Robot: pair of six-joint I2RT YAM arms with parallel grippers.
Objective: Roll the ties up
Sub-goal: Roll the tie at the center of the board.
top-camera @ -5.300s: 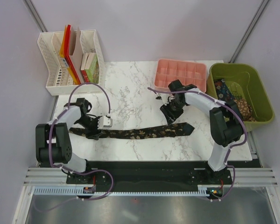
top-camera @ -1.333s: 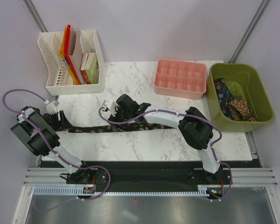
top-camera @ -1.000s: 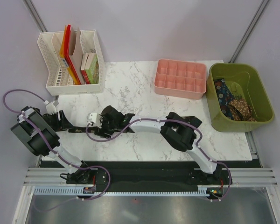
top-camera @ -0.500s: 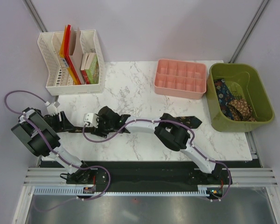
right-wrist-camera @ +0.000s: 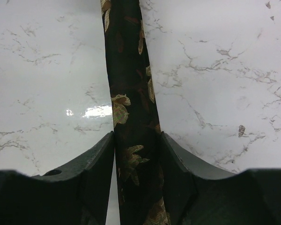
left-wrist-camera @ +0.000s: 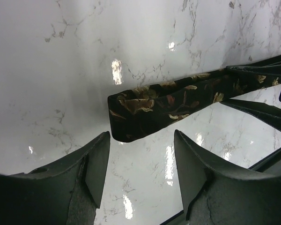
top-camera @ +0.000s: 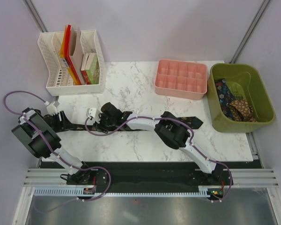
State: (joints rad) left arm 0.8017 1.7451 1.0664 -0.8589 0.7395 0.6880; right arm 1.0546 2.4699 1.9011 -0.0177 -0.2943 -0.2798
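Note:
A black tie with gold-brown flowers (top-camera: 193, 122) lies flat across the marble table, left to right. My right arm reaches far left over it. My right gripper (top-camera: 93, 127) is near the tie's narrow end. In the right wrist view the tie (right-wrist-camera: 129, 84) runs between the fingers of my right gripper (right-wrist-camera: 136, 138), which press on both its edges. My left gripper (top-camera: 65, 123) is at the table's left edge. In the left wrist view my left gripper (left-wrist-camera: 141, 140) is open and empty, and the tie's narrow end (left-wrist-camera: 145, 110) lies just beyond its tips. More ties (top-camera: 235, 102) lie in the green bin.
A green bin (top-camera: 262, 89) stands at the right edge. A pink compartment tray (top-camera: 181, 77) sits at the back. A white file rack (top-camera: 70, 61) with books stands at the back left. The right arm's links lie low over the table's middle.
My right gripper has slid left along the tie, from its wide end to near the narrow end. My left arm has pulled back to the left edge and let go.

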